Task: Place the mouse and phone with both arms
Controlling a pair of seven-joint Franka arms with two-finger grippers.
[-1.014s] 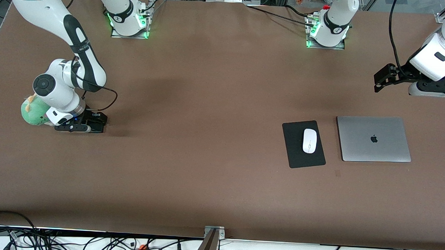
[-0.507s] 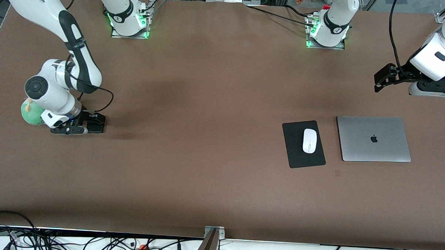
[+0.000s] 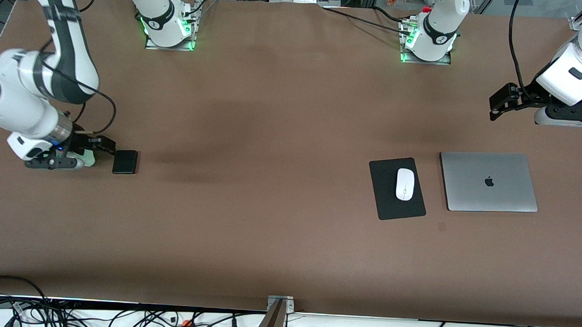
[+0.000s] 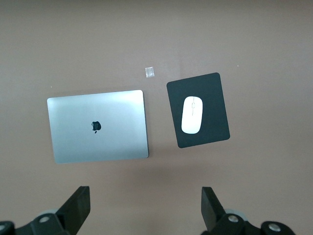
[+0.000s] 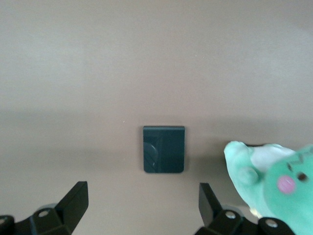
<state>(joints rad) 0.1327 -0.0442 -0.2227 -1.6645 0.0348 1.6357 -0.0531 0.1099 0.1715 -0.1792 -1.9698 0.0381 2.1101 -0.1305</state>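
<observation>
The black phone (image 3: 125, 162) lies flat on the table toward the right arm's end, and also shows in the right wrist view (image 5: 164, 149). My right gripper (image 3: 100, 147) is open and empty, beside the phone and apart from it (image 5: 142, 205). The white mouse (image 3: 405, 184) rests on the black mouse pad (image 3: 386, 205), toward the left arm's end. My left gripper (image 3: 503, 104) is open and empty, held high near the table's end. Its wrist view (image 4: 145, 215) looks down on the mouse (image 4: 192, 114) and the pad (image 4: 215, 137).
A closed silver laptop (image 3: 488, 181) lies beside the mouse pad, toward the left arm's end (image 4: 98, 126). A green plush toy (image 5: 274, 181) sits next to the right gripper, mostly hidden by the arm in the front view. A small mark (image 3: 442, 227) lies nearer the camera than the pad.
My right arm has drawn back toward its end of the table and risen, uncovering the phone, which now lies free on the table. The left arm has not moved.
</observation>
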